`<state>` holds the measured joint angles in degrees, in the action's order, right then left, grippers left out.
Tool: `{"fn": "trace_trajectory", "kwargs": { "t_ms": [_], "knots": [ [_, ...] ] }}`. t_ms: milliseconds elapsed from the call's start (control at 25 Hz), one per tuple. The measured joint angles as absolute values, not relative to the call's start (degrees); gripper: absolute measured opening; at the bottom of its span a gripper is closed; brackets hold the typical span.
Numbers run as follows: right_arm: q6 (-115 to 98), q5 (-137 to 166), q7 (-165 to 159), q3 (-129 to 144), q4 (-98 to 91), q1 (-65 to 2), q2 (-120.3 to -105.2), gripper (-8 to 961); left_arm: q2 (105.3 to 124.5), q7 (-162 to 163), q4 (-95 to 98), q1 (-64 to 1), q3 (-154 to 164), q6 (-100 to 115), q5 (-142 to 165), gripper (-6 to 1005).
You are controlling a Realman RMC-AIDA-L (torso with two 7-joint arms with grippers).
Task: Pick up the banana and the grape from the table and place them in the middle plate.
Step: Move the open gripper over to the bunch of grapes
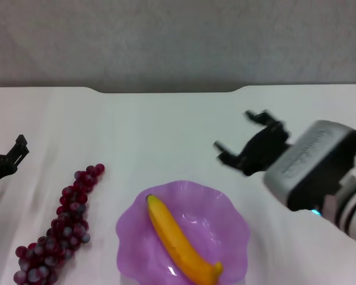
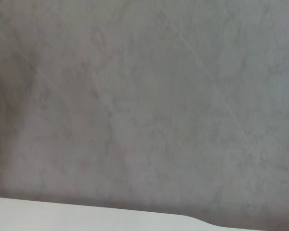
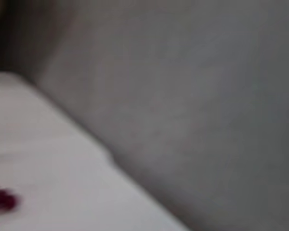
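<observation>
White table (image 1: 166, 124) with notched far edge, grey wall (image 1: 178, 35); banana (image 1: 181, 240) in purple middle plate (image 1: 231, 219); grape (image 1: 62, 228) alongside on the table; right gripper (image 1: 240, 135) empty, jaws apart; left gripper (image 1: 12, 153) at the edge, jaws unclear

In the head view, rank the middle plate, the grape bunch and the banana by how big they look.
1. Middle plate, clearly the largest.
2. Grape, then banana: the grape bunch looks longer and somewhat wider and runs off the picture's edge.
</observation>
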<state>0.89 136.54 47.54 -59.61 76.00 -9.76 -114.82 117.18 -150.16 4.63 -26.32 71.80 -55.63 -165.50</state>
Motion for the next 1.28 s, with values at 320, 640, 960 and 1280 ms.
{"fn": "trace_trajectory", "kwargs": {
  "t_ms": [320, 640, 960, 1280],
  "knots": [
    [-38.38, 135.89, 39.17, -51.56, 53.73, -9.97, -115.00, 885, 117.39, -149.94, 4.57, -26.28, 71.81, -55.95, -165.50, 837],
    [-68.47, 134.26, 4.02, -43.16, 21.47, -20.59, -115.50, 885, 117.58, -149.51, 4.65, -26.97, 71.96, -56.22, -165.53, 838],
    [-57.79, 132.82, -2.82, -42.54, 17.00, -24.66, -115.37, 885, 116.74, -140.19, 8.24, -27.66, 77.02, -59.02, -163.03, 838],
    [-51.38, 132.97, -2.48, -42.12, 17.37, -25.73, -115.30, 886, 116.20, -120.37, 34.00, -17.90, 79.11, -49.40, -143.82, 838]
  ]
}}
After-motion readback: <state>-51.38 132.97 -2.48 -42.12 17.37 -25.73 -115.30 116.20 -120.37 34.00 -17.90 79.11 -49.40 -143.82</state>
